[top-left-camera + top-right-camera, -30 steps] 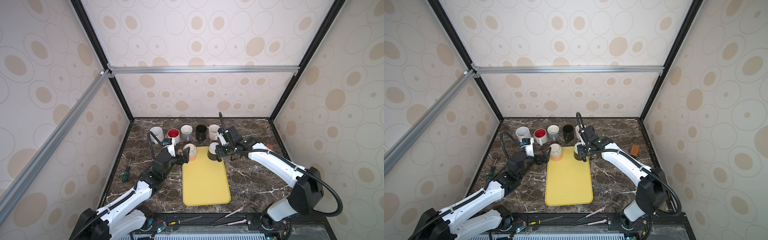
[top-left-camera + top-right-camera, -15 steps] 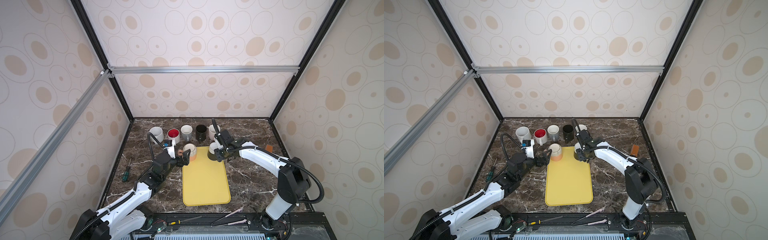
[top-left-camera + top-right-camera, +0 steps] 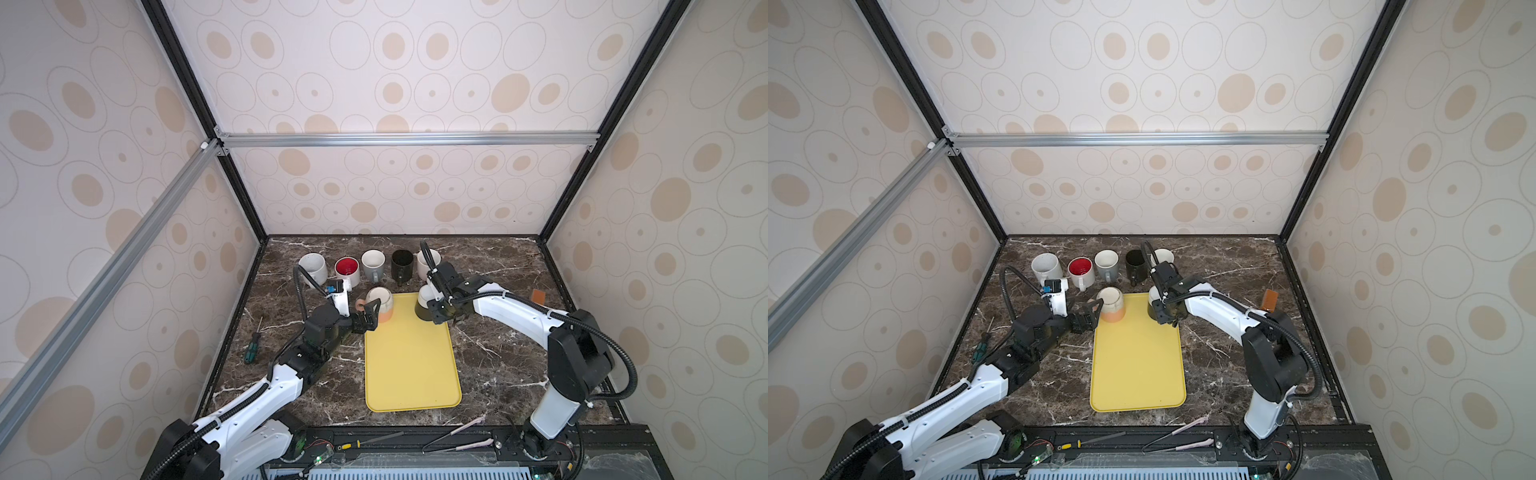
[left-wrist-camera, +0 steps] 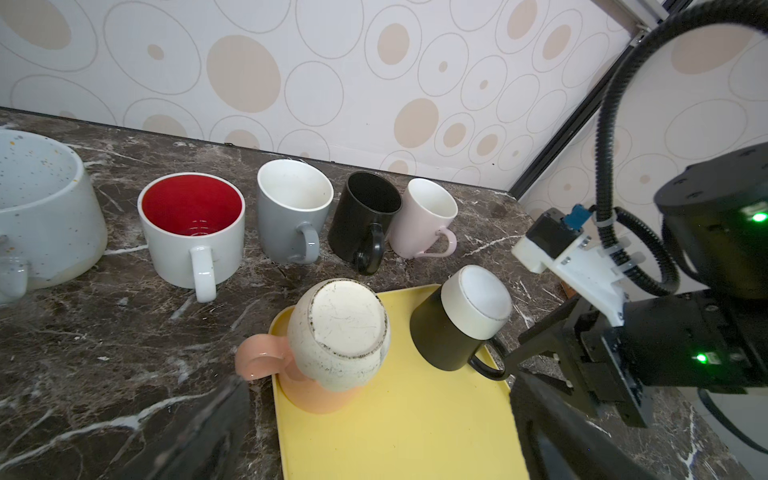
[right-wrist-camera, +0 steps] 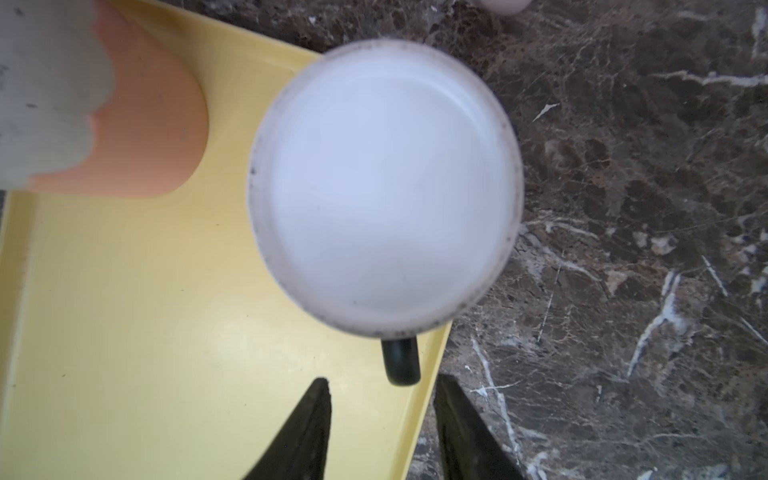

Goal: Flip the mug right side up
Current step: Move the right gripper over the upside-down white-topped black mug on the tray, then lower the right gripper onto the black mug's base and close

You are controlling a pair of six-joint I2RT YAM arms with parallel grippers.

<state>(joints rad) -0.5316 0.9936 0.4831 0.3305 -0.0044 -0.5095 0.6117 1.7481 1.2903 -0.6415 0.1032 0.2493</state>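
At the far right corner of the yellow tray (image 3: 411, 365), the black mug (image 4: 453, 328) stands inverted with its white base up and its handle (image 5: 401, 361) turned toward the right gripper (image 5: 381, 388). Over the last second the right arm (image 3: 511, 311) has drawn its elbow in and the gripper has narrowed a little. Its jaws now stand partly apart, one to each side of the handle's outer end. The fingertips are about level with the handle but not touching it, and nothing is pinched. The mug has not shifted on the tray. The change reads as the final line-up for a handle grasp: a short advance and a squeeze would seem to come next, then the lift and roll that bring the rim upward. At the tray's far left corner a pink-and-cream mug (image 3: 380, 303), also inverted, has the left gripper (image 3: 372, 316) just beside it, fingers spread wide and empty, barely moved over the same interval. Five upright mugs (image 3: 376, 266) line the far edge of the counter (image 3: 498, 353), apart from both grippers
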